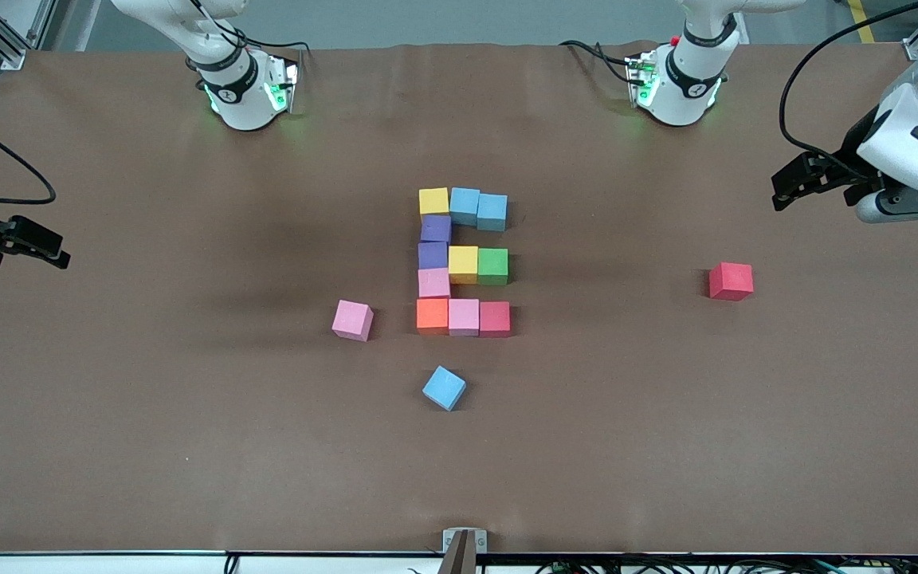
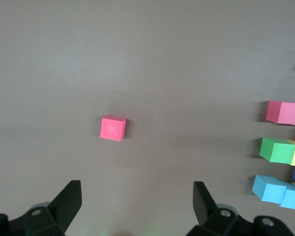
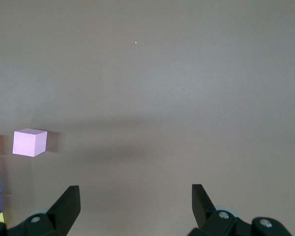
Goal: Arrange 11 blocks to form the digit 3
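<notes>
Eleven blocks form digit 3 | left tool spread | right tool spread, half cropped

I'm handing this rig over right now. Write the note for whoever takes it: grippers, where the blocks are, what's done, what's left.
Left gripper: open, empty, waiting over the left arm's end of the table, up from the red block.
Right gripper: open, empty, waiting over the right arm's end.
Digit 3: eleven blocks mid-table, three bars on one spine, reading like an E from the front camera. The top bar's blue blocks sit slightly askew.
Loose: red block toward the left arm's end, pink block beside the bottom bar toward the right arm's end, blue block nearer the camera.
Left: probably nothing, perhaps squaring the top bar.
</notes>
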Tool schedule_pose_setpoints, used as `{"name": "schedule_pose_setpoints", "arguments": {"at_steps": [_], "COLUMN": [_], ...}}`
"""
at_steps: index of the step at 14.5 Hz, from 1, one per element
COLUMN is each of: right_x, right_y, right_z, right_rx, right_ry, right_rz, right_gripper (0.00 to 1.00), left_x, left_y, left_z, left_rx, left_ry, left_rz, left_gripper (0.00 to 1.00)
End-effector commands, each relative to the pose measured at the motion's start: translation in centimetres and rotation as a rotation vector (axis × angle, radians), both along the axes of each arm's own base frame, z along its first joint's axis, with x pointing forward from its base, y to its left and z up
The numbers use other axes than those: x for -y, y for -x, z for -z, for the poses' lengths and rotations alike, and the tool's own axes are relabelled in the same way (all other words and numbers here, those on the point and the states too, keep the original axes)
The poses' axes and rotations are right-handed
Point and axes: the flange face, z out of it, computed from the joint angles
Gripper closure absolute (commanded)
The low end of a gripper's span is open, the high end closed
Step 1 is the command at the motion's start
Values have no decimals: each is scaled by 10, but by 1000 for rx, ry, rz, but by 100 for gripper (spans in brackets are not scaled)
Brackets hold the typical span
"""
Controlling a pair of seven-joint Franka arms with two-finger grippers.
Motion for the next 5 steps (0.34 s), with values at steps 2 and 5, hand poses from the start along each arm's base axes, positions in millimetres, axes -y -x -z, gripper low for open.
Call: {"name": "schedule_pose_setpoints", "arguments": {"at_steps": [2, 5], "right_x": [-1, 0], "right_y": [2, 2], "right_z": [-6, -6], "right_rx": [0, 1], "right_ry": [-4, -2], "right_rz": [2, 2], "right_gripper": [0, 0], "left_x": [0, -1], "left_y": [0, 0], "left_z": [-6, -8], "left_rx": [14, 14], "left_ry": [3, 3], "left_rz": [9, 6], "left_gripper": [0, 0]}}
